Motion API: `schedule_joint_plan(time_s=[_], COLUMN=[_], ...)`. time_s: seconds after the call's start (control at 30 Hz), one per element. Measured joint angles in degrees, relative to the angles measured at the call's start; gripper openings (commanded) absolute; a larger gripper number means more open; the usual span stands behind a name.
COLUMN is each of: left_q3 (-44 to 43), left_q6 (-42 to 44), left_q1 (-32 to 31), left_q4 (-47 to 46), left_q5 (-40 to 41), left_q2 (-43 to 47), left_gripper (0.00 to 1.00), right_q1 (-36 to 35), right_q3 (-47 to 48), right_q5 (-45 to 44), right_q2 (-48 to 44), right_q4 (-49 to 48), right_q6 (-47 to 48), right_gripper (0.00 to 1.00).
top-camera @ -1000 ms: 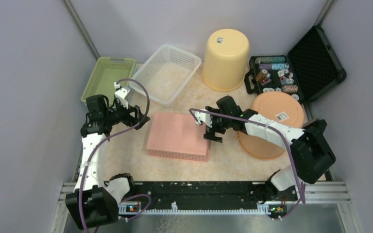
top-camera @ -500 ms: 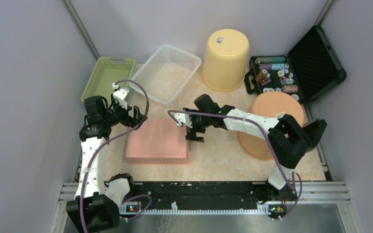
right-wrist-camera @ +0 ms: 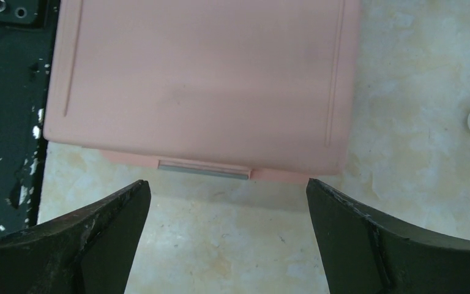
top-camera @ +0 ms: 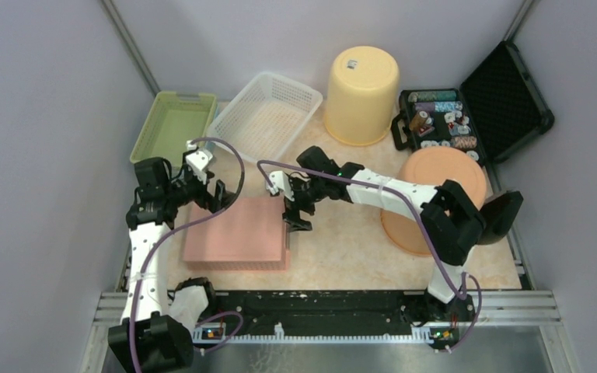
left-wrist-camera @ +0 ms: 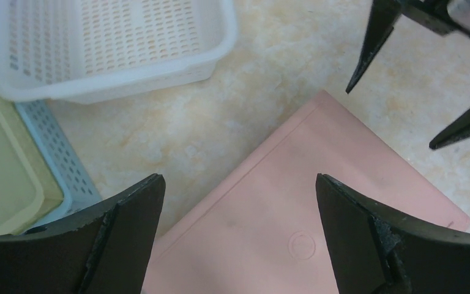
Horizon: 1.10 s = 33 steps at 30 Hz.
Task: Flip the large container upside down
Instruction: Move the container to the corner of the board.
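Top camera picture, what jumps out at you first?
The big pink box sits near left on the table, between the open left end effector and right end effector. Farther back, a yellow bucket stands upside down beside an open black case of colourful chips.

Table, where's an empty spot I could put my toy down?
The biggest bare patch of table lies between the pink container and the orange tub, down to the front rail. A smaller gap sits between the white basket and yellow bucket. The back row and left side are crowded.
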<state>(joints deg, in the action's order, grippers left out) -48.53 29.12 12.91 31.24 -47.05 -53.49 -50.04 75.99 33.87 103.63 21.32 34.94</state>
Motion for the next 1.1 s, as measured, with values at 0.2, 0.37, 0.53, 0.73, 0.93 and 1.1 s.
schedule_joint_plan(time_s=[0.2,0.37,0.53,0.73,0.93,1.1], left_q3=[0.0,-3.9,-5.3,-5.2,-5.2,-5.1], left_q6=[14.5,24.4,25.8,21.9,20.5,19.6], left_q1=[-0.3,-3.1,-16.7,-31.5,-39.1,-43.6], left_q4=[4.8,11.0,11.4,5.5,3.1,2.5], left_q5=[-7.5,-11.0,-7.1,-1.2,3.7,6.5], left_q2=[-1.1,-10.0,-14.5,-14.5,-17.5,-22.1], left_gripper=[0.99,0.99,0.99,0.99,0.99,0.86], right_q1=[6.3,13.1,13.9,19.5,23.6,25.9], right_q3=[-0.2,-3.8,-9.7,-13.6,-15.9,-17.4], right_q5=[5.4,8.5,11.4,14.3,17.2,19.3], right_q2=[-7.3,-17.4,-22.4,-25.3,-31.8,-35.7], right_q4=[6.1,8.8,11.7,13.6,13.1,11.1], right_q6=[1.7,5.9,9.4,11.4,12.7,13.5], right_gripper=[0.99,0.99,0.99,0.99,0.99,0.99])
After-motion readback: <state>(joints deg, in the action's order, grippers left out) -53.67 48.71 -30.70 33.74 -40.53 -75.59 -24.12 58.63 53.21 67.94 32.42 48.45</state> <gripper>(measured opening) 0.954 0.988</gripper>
